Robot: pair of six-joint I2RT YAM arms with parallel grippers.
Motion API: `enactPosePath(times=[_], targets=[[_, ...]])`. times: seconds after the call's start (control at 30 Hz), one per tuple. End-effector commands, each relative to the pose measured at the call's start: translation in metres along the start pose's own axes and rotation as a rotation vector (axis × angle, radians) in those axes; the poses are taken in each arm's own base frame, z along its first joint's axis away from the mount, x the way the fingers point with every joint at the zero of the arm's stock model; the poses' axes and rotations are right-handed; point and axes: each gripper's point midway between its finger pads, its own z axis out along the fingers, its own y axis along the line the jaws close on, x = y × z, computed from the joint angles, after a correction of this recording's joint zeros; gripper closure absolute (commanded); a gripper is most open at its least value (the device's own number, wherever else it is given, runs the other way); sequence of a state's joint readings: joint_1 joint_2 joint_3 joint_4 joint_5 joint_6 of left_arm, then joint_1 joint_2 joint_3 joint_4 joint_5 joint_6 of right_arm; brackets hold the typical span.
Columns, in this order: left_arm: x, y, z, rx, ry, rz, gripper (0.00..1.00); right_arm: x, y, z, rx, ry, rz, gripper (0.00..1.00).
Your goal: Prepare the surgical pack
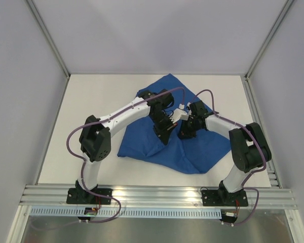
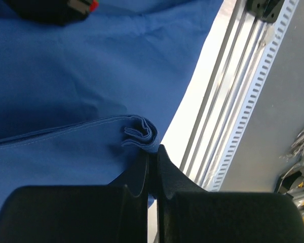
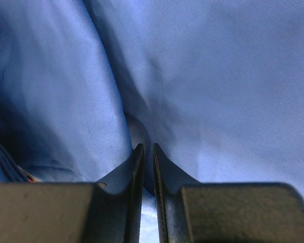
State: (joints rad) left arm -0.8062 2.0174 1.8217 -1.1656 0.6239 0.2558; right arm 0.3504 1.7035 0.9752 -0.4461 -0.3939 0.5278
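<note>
So the blue cloth [image 1: 202, 152] lies rumpled mid-frame on the table [image 1: 91, 101], with both arms hunched over its middle. The left tool [image 2: 153, 152] is clamped tight on a folded hem, and the right tool [image 3: 147, 149] is nearly closed on a pinch of fabric. My guess is they're gripping it to drag a fold across.

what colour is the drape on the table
Plain royal blue, no pattern. The drape shows best in the top view.
</note>
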Motion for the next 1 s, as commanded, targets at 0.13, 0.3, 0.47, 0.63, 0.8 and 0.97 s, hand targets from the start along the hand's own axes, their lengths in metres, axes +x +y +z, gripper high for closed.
enactPosePath(times=[0.13, 0.3, 0.47, 0.63, 0.8, 0.97], targets=[[-0.061, -0.037, -0.007, 0.136, -0.186, 0.062, 1.0, -0.023, 0.027, -0.005, -0.074, -0.062, -0.016, 0.86], [-0.04, -0.014, 0.026, 0.123, -0.121, 0.007, 1.0, -0.023, 0.026, -0.004, -0.072, -0.061, -0.009, 0.86], [-0.03, 0.005, 0.056, 0.128, -0.066, -0.038, 1.0, -0.03, 0.028, -0.006, -0.066, -0.076, -0.017, 0.82], [-0.035, -0.001, 0.05, 0.152, -0.055, -0.027, 0.76, -0.039, 0.031, -0.015, -0.044, -0.101, -0.043, 0.71], [-0.04, -0.029, 0.019, 0.192, -0.109, 0.073, 0.3, -0.044, 0.027, -0.028, -0.005, -0.121, -0.072, 0.64], [-0.027, -0.049, -0.002, 0.235, -0.058, 0.105, 0.29, -0.051, 0.013, -0.046, 0.029, -0.158, -0.064, 0.61]])
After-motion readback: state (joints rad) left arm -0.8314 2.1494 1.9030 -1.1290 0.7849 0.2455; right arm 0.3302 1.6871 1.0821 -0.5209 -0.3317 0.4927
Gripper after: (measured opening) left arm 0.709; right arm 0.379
